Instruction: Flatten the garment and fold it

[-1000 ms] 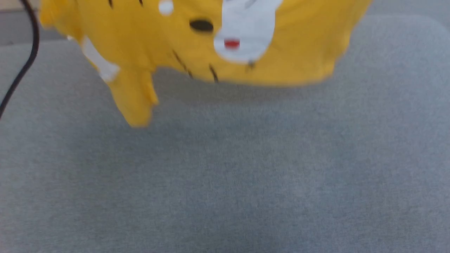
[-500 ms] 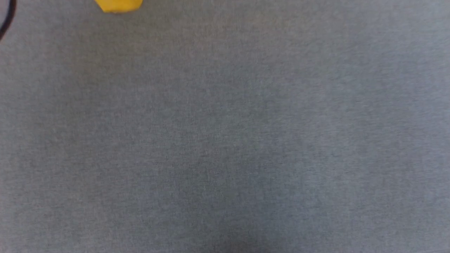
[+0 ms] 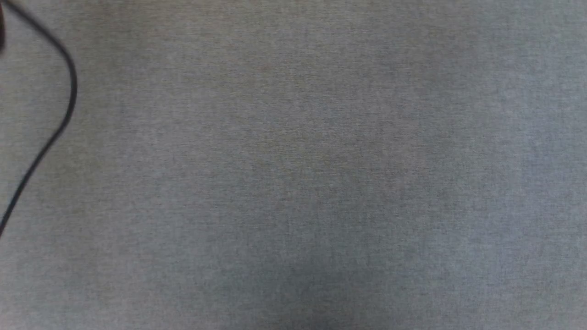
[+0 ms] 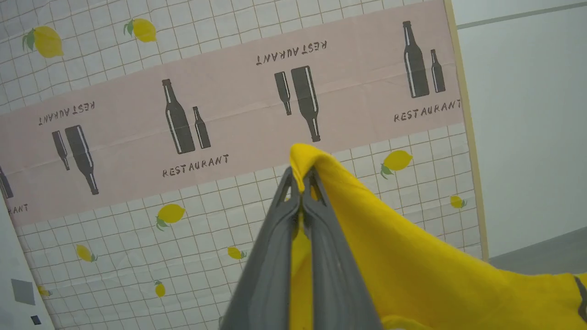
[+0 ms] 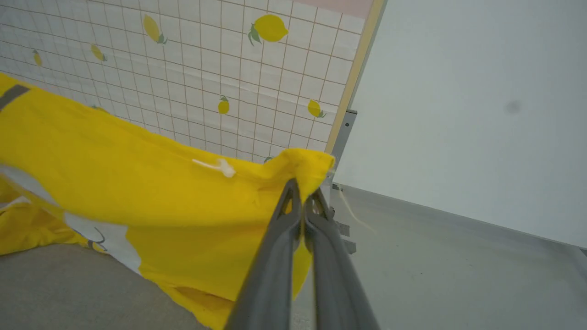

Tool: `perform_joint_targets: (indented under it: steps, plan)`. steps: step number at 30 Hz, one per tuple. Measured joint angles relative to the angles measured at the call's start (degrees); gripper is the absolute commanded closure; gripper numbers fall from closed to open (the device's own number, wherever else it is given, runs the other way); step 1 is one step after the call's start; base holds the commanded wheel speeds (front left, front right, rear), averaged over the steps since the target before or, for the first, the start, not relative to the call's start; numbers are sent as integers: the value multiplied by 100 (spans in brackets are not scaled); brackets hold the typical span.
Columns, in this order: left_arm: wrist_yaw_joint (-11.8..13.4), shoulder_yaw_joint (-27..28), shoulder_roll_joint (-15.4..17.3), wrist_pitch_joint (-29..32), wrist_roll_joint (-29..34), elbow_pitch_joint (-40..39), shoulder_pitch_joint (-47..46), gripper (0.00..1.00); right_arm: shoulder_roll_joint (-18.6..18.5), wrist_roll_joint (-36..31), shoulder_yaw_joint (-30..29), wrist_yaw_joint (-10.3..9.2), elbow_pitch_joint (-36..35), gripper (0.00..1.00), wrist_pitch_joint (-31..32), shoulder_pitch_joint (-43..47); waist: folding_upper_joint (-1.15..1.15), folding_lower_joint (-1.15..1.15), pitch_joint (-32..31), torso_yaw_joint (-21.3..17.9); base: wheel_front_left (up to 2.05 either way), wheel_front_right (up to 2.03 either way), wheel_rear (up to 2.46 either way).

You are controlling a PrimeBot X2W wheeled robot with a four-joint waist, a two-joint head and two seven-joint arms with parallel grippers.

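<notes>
Our left gripper has its two long dark grey fingers pressed together on a folded edge of a bright yellow soft cloth T-shirt, and a small peak of cloth pokes out above the tips. Our right gripper is likewise pinched tight on another yellow corner of the T-shirt, with the hem bunched just over its tips.

From the left pinch the cloth falls away to the lower right of the left wrist view. From the right pinch it runs off to the left of the right wrist view. The T-shirt hangs in the air between our two grippers, its long axis running from one pinch to the other and its body drooping below that line. On the right side we see a white patch with thin dark lines near the lower hem.

The lowest folds come close to a grey woven fabric surface; we cannot tell whether they touch it. In the head view a thin black cable curves down the left edge over grey fabric.

Behind the T-shirt hangs a white gridded backdrop cloth printed with lemons, dark bottles and the word RESTAURANT on a pink band, beside a plain pale wall.
</notes>
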Motion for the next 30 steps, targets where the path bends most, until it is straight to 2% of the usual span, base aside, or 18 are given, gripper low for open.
perform_joint_targets:
  steps: [2,6,8,13,17,21,24,30]
  plan:
    - [9,58,86,-3,-33,-335,396,100,-186,344,185,0,-259,100,-38,314,0,0,-47,29,0,0,0]
    - [180,149,288,-24,-113,-1298,1495,100,-739,1066,311,0,-1031,100,-42,1191,0,-1,-201,89,0,0,0]
    - [393,172,399,-24,-207,-1838,2200,100,-1033,1383,233,0,-1421,100,-33,1760,0,-1,-294,126,0,0,0]
    - [946,130,719,33,-401,-3076,4062,100,-1369,1772,-231,0,-2206,100,37,3248,0,-2,-597,195,0,0,0]
    - [1345,-56,948,254,-488,-3820,5408,100,-1337,1840,-608,0,-2754,100,202,4372,0,-2,-885,234,0,0,0]
    - [1646,-148,1059,524,-937,-4233,6578,100,-1087,1819,-883,0,-3248,100,454,5373,0,-2,-1180,253,0,0,0]
    - [1645,-404,1178,905,-1225,-4286,7229,100,-914,1818,-1070,0,-3521,100,681,6116,0,-2,-1390,262,0,0,0]
    - [1351,-983,1405,1747,-1745,-4234,8000,100,-659,1717,-1483,0,-3727,100,1021,7507,0,-2,-1789,298,0,0,0]
